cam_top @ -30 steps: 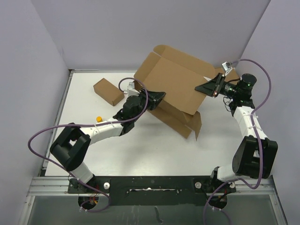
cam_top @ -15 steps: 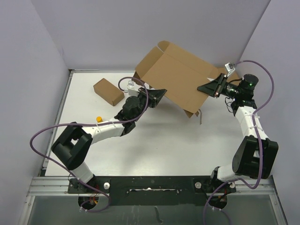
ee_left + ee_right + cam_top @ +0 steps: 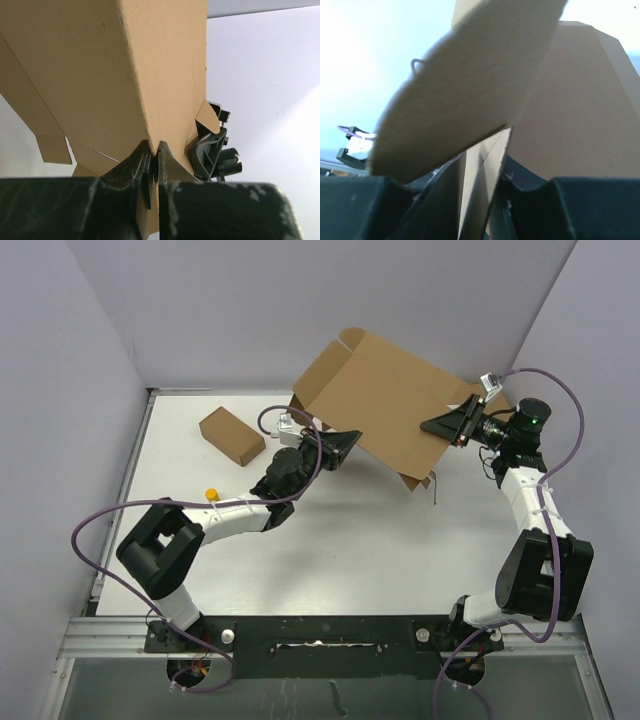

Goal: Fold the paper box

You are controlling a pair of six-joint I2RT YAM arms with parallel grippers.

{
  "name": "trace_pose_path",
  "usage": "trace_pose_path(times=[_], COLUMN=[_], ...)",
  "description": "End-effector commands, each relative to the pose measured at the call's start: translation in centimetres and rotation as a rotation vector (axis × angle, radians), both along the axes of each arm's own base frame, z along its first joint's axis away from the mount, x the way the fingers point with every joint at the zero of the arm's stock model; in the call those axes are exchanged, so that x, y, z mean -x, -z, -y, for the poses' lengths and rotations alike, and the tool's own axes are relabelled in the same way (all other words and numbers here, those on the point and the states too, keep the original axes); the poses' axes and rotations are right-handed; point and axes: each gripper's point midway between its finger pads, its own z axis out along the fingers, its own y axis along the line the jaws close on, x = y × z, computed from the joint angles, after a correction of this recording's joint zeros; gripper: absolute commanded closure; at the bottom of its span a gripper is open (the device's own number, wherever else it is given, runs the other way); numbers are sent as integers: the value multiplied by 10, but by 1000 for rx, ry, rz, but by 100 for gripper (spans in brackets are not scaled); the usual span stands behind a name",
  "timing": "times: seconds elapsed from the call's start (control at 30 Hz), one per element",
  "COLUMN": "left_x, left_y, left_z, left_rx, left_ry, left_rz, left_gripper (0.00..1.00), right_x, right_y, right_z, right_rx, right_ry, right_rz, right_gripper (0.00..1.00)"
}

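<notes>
The paper box (image 3: 385, 405), a large brown cardboard sheet with flaps, hangs tilted above the back of the table between both arms. My left gripper (image 3: 345, 445) is shut on its lower left edge; in the left wrist view the two fingers (image 3: 153, 147) pinch the cardboard (image 3: 100, 75) tightly. My right gripper (image 3: 430, 427) is at the sheet's right edge. In the right wrist view its jaws (image 3: 484, 162) stand apart, with a pale cardboard edge (image 3: 482, 165) loose between them and a broad flap (image 3: 570, 100) above.
A small ready-made cardboard box (image 3: 231, 434) lies at the back left, and a small orange object (image 3: 211, 494) sits beside my left arm. A corner of the paper box shows behind my right wrist. Walls close in the table at the back and sides.
The paper box has risen off the table and its lower flaps are now mostly hidden. My left gripper has closed on its edge, and my right jaws have parted.
</notes>
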Motion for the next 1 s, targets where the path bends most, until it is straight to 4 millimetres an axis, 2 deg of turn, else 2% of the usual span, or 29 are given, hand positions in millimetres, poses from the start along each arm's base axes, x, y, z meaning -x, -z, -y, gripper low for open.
trace_pose_path(times=[0.0, 0.13, 0.3, 0.33, 0.4, 0.53, 0.63, 0.8, 0.83, 0.93, 0.97], left_x=[21, 22, 24, 24, 25, 26, 28, 39, 39, 46, 49], left_y=[-20, -15, -13, -13, -12, -1, 7, 7, 11, 9, 8], left_z=[31, 32, 30, 29, 25, 4, -15, -58, -70, -101, -113], left_rx=[-2, -21, -52, -63, -88, -181, -283, -476, -534, -717, -778], left_ry=[113, 110, 103, 101, 93, 66, 72, 74, 63, 18, -4], left_rz=[105, 115, 141, 148, 164, 196, 232, 359, 368, 445, 472], left_gripper=[100, 100, 98, 94, 80, 54, 41, 27, 22, 5, 3], right_x=[-1, -3, -3, -3, -3, 0, 5, 16, 17, 22, 24], right_y=[-4, -2, -2, -3, -6, -20, -35, -63, -69, -88, -94], right_z=[-8, -2, 3, 4, 7, 14, 16, 16, 16, 16, 16], right_rx=[-1, 4, 12, 15, 26, 57, 78, 114, 120, 133, 136], right_ry=[-17, 16, 25, 24, 22, 9, -11, -57, -65, -86, -92], right_rz=[25, 19, 38, 47, 77, 171, 244, 350, 368, 423, 438], right_gripper=[81, 98, 100, 100, 100, 100, 100, 100, 100, 100, 100])
